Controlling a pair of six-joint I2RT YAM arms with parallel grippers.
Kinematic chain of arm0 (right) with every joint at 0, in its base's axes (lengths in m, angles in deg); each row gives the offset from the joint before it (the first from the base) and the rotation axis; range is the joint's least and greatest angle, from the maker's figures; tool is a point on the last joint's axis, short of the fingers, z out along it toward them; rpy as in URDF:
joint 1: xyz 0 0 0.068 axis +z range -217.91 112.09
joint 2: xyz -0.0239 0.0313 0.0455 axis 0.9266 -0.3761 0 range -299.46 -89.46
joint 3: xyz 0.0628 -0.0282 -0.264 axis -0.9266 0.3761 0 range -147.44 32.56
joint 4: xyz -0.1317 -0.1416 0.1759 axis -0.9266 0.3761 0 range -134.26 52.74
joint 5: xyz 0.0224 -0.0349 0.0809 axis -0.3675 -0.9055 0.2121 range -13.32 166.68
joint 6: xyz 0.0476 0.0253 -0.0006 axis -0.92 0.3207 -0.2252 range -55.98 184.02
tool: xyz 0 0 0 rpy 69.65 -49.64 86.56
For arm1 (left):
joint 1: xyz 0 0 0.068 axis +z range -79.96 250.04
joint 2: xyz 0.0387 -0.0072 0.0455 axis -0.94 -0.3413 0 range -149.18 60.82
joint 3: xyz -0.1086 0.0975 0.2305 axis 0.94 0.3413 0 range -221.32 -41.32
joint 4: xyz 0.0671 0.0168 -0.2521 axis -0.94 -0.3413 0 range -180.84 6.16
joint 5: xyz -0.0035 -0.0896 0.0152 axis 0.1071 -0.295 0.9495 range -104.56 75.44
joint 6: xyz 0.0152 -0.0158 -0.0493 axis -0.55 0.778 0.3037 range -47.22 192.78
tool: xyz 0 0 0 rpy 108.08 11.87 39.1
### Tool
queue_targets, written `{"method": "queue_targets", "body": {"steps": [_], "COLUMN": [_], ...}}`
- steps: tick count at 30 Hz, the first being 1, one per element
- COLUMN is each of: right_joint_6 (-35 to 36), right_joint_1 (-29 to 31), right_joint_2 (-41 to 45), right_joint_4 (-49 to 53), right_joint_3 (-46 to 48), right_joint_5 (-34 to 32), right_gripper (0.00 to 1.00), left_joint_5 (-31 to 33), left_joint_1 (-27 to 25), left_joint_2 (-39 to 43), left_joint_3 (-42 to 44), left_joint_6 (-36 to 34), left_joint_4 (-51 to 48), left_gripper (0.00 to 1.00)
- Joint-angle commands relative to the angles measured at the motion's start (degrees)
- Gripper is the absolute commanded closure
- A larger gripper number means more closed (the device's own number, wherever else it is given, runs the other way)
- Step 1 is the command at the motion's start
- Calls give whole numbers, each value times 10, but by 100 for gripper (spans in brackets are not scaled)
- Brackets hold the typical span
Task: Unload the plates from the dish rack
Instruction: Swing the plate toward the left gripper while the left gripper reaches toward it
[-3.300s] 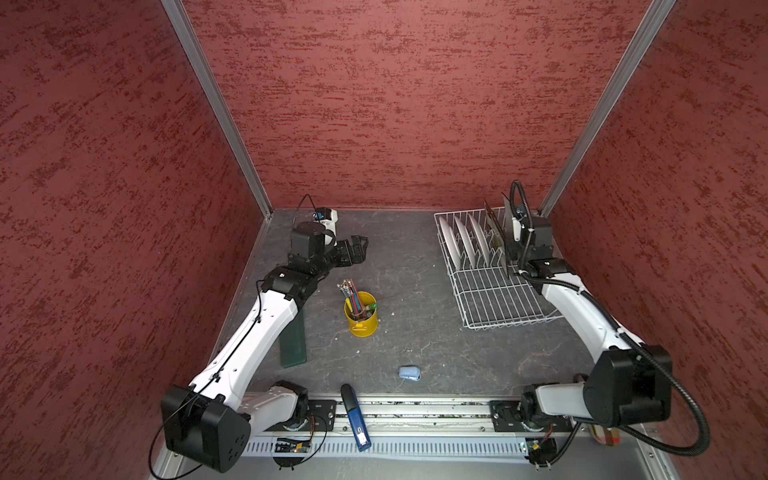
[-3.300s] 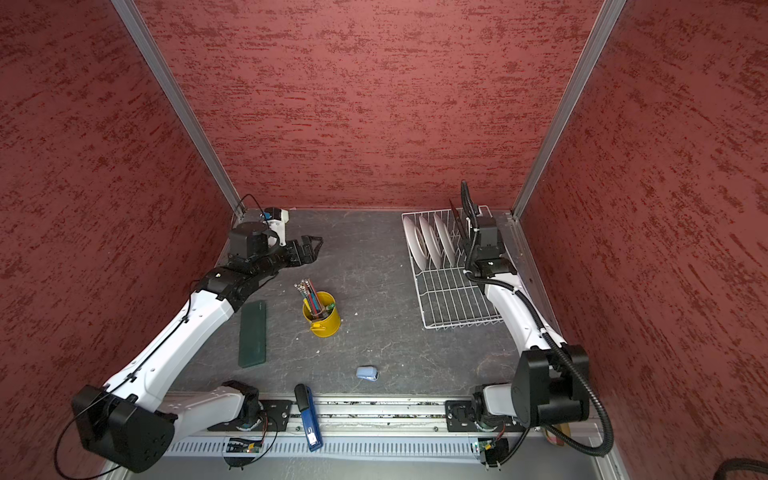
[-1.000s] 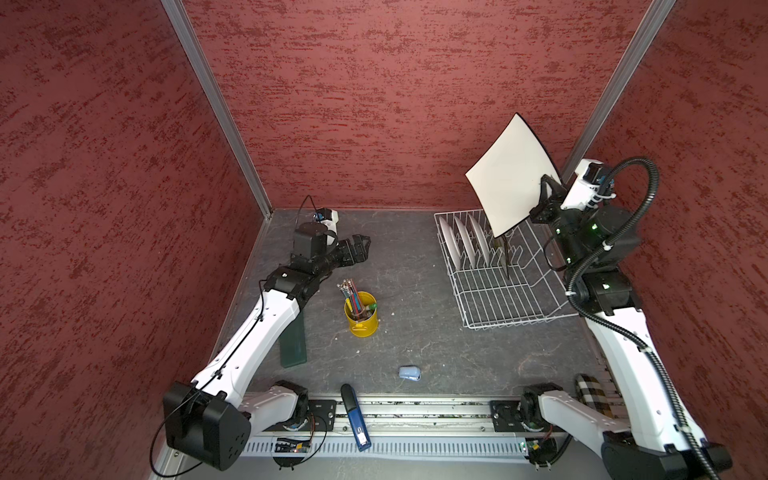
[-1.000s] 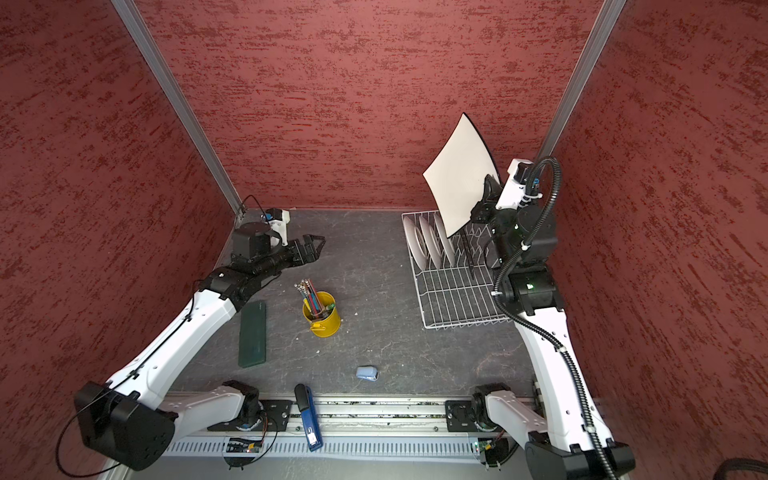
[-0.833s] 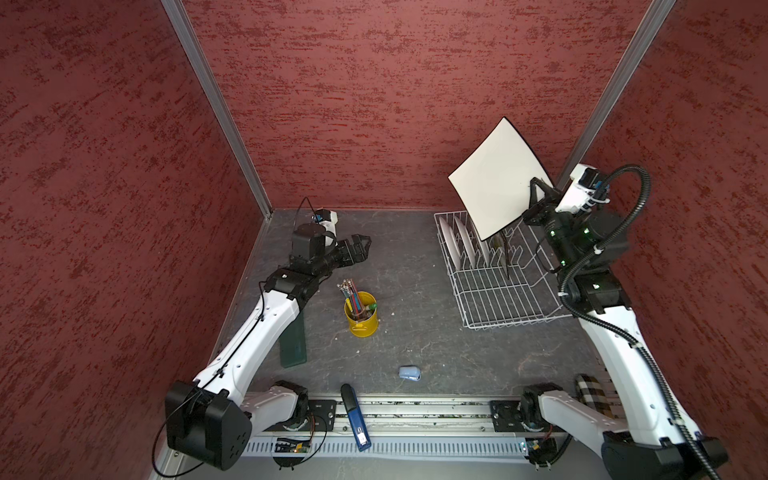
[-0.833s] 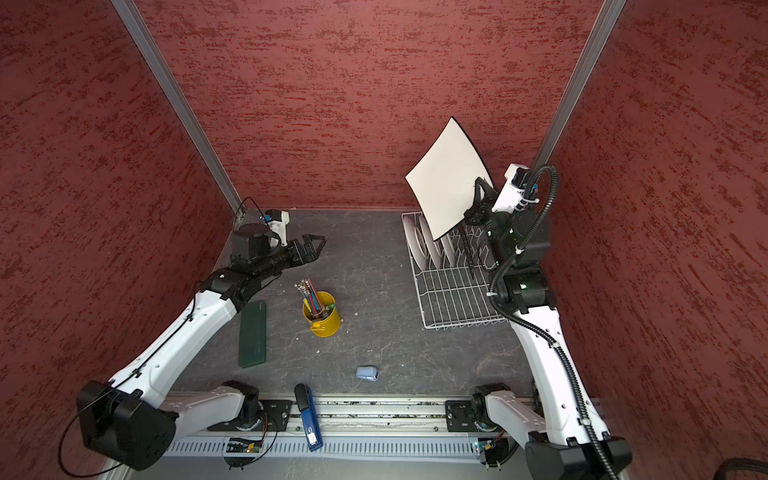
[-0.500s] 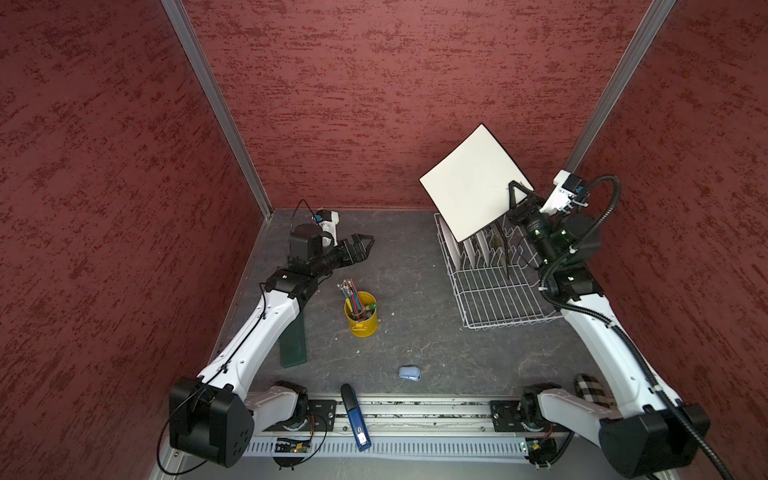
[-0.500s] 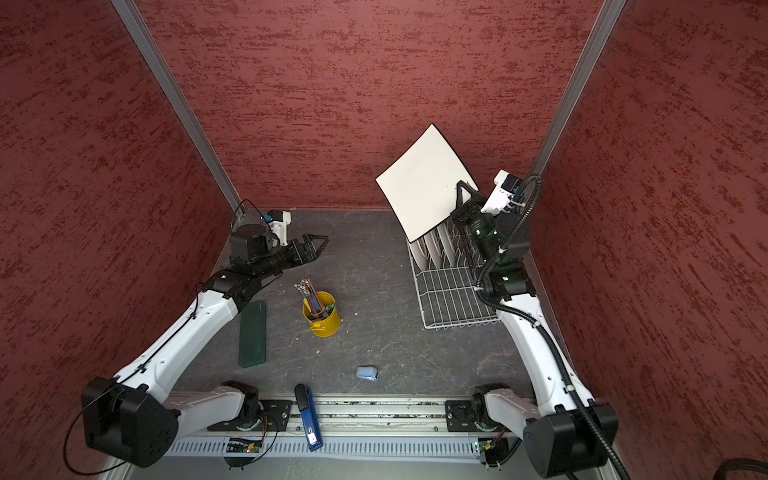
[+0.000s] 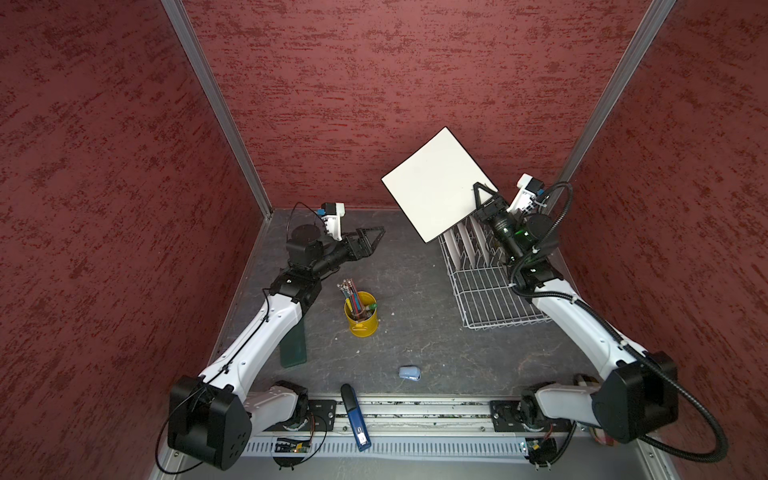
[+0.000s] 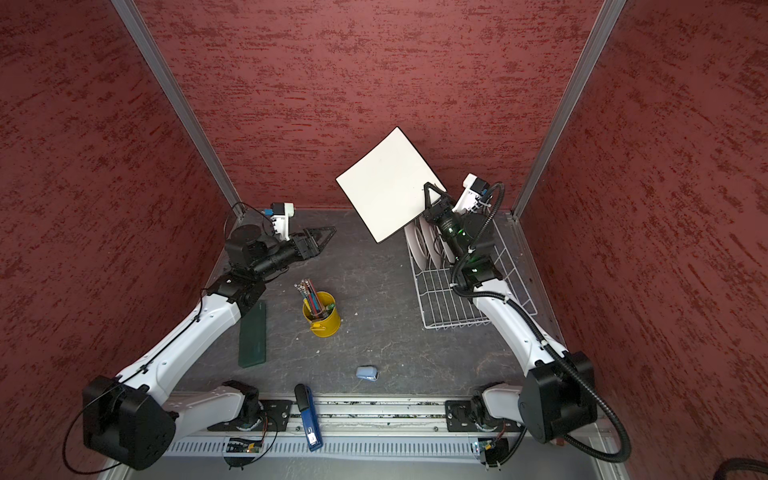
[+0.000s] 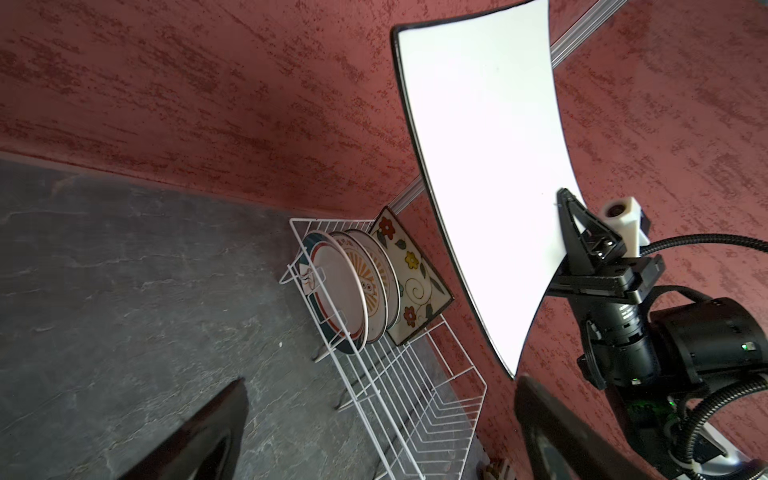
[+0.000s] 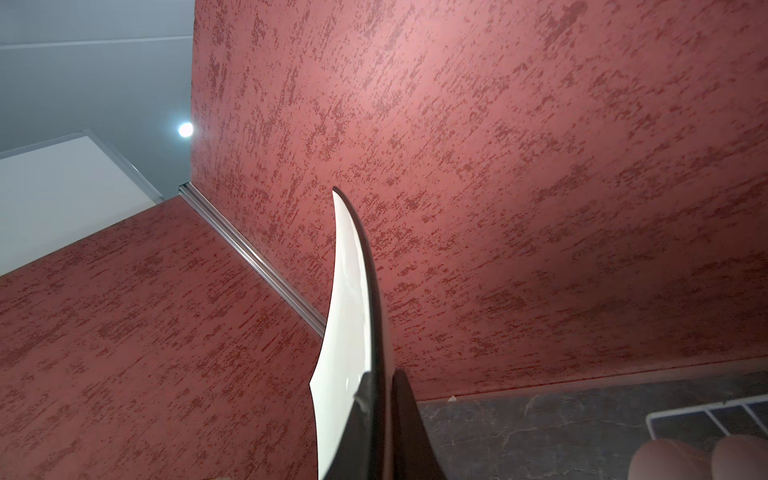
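Note:
My right gripper [image 9: 478, 193] is shut on the edge of a square plate [image 9: 436, 183], held tilted in the air above the back end of the dish rack [image 9: 494, 299], its plain white back towards the top views. The right wrist view shows this plate [image 12: 345, 311] edge-on between the fingers. Round plates [image 11: 353, 291] and a flowered square plate [image 11: 411, 270] stand upright at the rack's [image 11: 415, 395] far end. My left gripper [image 9: 374, 239] is open and empty over the table's back left, pointing towards the rack and well apart from it.
A yellow pencil cup [image 9: 360, 316] stands mid-table. A flat green case [image 9: 293, 345] lies under the left arm. A blue stapler [image 9: 355, 415] and a small blue-grey object [image 9: 409, 372] lie near the front edge. Red walls enclose three sides.
The right gripper has lifted the square plate out of the rack, then carried it leftward and a little lower over the last second. The left arm has moved a little up and towards the rack, turning its gripper.

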Motion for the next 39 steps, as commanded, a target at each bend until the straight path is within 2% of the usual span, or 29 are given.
{"method": "queue_targets", "body": {"steps": [1,6,10,16,20,26,28,34,39], "right_joint_6": [-73,-111,-117,-146,-154,-134,-130,-119,-125], "right_joint_1": [5,15,23,41,49,74,87,115,135], "right_joint_2": [7,-4,-6,-15,-17,-19,-25,-53,-72], "right_joint_4": [-173,-200,-205,-224,-226,-216,-242,-305,-323], "right_joint_3": [-11,-3,2,16,18,18,26,34,24], "right_joint_5": [-12,-6,-5,0,2,-10,-20,-34,-40], "right_gripper": [100,100,100,100,100,100,100,100,100], "left_joint_5": [-4,-38,-39,-51,-55,-40,-36,-48,-36], "left_joint_1": [-1,8,5,14,17,21,23,42,57], "left_joint_2": [-1,-26,-30,-58,-62,-44,-43,-57,-56], "left_joint_3": [27,58,66,78,77,75,77,94,118], "left_joint_6": [65,190,199,249,257,242,245,302,327], "left_joint_4": [110,270,309,389,403,349,350,437,493], "left_gripper": [1,0,1,0,0,0,0,13,20]}}
